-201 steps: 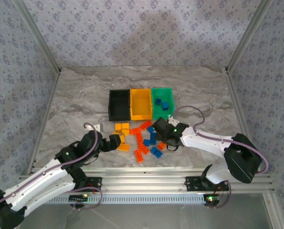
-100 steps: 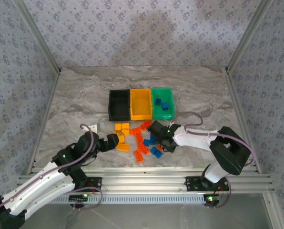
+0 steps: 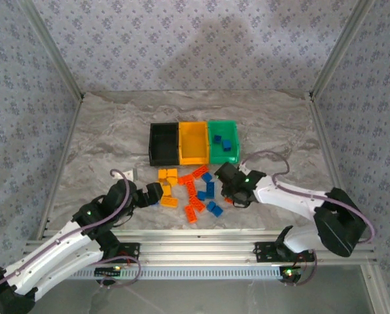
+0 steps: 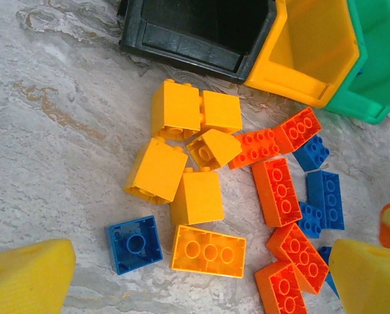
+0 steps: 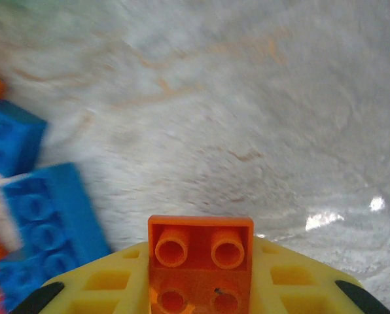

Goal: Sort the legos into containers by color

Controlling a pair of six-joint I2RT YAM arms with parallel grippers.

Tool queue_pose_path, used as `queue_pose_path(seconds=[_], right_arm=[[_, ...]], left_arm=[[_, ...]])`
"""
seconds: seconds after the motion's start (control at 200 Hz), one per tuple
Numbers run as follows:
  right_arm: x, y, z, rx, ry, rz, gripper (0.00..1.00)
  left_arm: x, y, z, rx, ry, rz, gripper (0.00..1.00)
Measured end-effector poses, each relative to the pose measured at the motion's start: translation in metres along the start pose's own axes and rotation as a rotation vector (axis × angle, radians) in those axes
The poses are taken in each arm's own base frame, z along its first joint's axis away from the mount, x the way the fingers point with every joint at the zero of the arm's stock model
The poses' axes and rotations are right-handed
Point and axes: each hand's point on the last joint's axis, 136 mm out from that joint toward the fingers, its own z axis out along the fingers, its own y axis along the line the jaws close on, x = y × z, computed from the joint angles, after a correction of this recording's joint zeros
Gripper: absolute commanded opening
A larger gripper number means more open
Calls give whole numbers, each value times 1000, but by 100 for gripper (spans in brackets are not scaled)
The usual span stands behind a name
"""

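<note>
The legos lie in a loose pile in front of three containers: a black bin, an orange-yellow bin and a green bin with two blue bricks inside. My right gripper is at the pile's right edge, shut on a red-orange brick held underside up between its yellow fingers. My left gripper hangs open over the pile's left side. Below it lie a flat yellow-orange brick and an upturned blue brick.
Blue bricks lie just left of my right gripper on the marble table. The black bin, orange-yellow bin and green bin stand beyond the yellow-orange and red-orange bricks. A small white part of my left arm shows left of the pile.
My right gripper has shut on a red-orange brick and drawn back to the right of the pile. The left arm shifted slightly early on, then stayed still, open.
</note>
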Motion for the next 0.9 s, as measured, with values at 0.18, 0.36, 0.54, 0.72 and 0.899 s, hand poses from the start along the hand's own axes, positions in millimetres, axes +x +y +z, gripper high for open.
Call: queue_pose_path(seconds=[0.18, 0.36, 0.54, 0.72, 0.899], right_arm=[[-56, 98, -44, -192, -95, -206, 30], [-84, 174, -36, -246, -136, -382, 30], [-89, 223, -5, -253, -126, -526, 30], [-91, 258, 6, -273, -142, -580, 30], [-115, 241, 14, -210, -165, -524, 31]], left_arm=[[3, 4, 1, -18, 12, 2, 99], [5, 8, 1, -37, 23, 4, 100], [12, 20, -1, -81, 49, 14, 100], [13, 24, -4, -88, 49, 12, 100], [14, 26, -6, -94, 54, 13, 100]])
